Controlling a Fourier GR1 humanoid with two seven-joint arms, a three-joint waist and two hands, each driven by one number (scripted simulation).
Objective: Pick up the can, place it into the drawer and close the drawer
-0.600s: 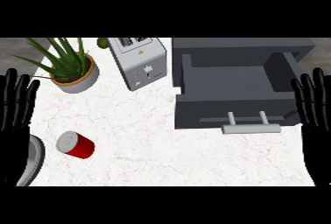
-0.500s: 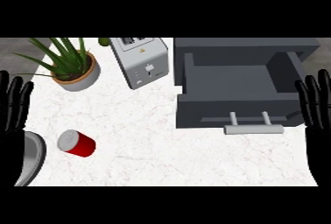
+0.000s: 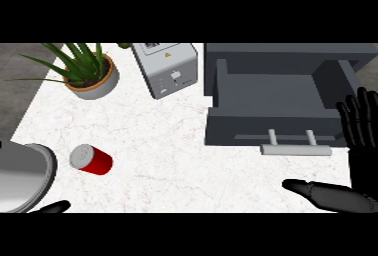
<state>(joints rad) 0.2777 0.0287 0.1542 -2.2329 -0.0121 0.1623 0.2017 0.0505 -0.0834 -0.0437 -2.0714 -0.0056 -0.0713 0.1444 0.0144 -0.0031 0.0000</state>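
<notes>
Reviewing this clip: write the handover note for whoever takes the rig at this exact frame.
Right hand: open, fingers up, at the view's right edge beside the drawer, holding nothing.
Left hand: only a dark tip at the lower left edge; state unreadable.
Can: red, standing upright on the counter, left, untouched.
Drawer: open, nothing visible inside; handle faces the robot.
Done: nothing yet.
Left: grasp can, place it in drawer, close drawer.

left robot hand [image 3: 53, 207] mostly cut off, pan [image 3: 22, 175] cropped
</notes>
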